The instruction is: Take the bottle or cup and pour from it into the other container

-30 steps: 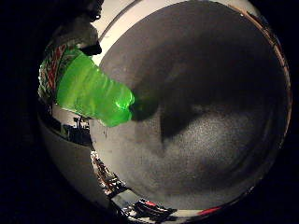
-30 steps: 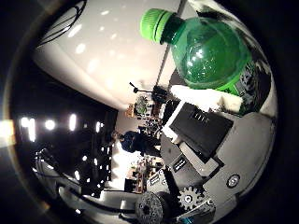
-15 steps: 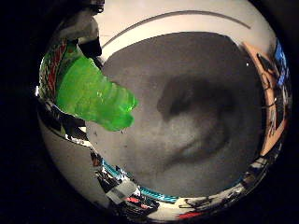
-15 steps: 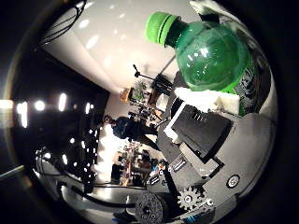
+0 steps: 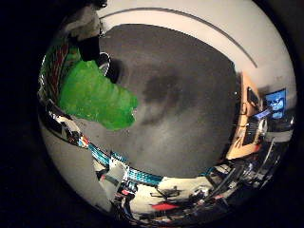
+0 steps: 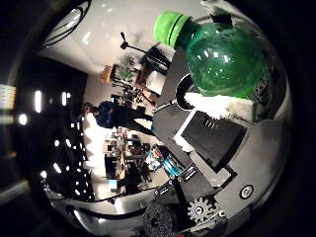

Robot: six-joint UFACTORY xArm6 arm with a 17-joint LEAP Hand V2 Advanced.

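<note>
A green plastic bottle (image 6: 222, 59) with its green cap (image 6: 170, 27) on fills much of the thumb side palm view, close against the palm. Its ribbed lower body (image 5: 95, 97) shows in the little finger side view, held clear above the grey table. My right hand (image 6: 212, 138) is shut on the bottle, with a white and black finger lying across its side. A dark round cup with a pale rim (image 6: 185, 96) stands on the grey table, just beyond the bottle's shoulder. The bottle lies tilted, its neck pointing out past the cup.
The grey tabletop (image 5: 190, 118) spreads wide under the hand, with a white edge (image 5: 199, 23) beyond it. A wooden piece of furniture (image 5: 244, 123) stands at one side. A teal strip (image 5: 123, 168) and room clutter lie past the table's near edge.
The whole picture has swung round as the hand turned with the bottle. The cup has come into view beside the bottle. The grasp on the bottle looks the same.
</note>
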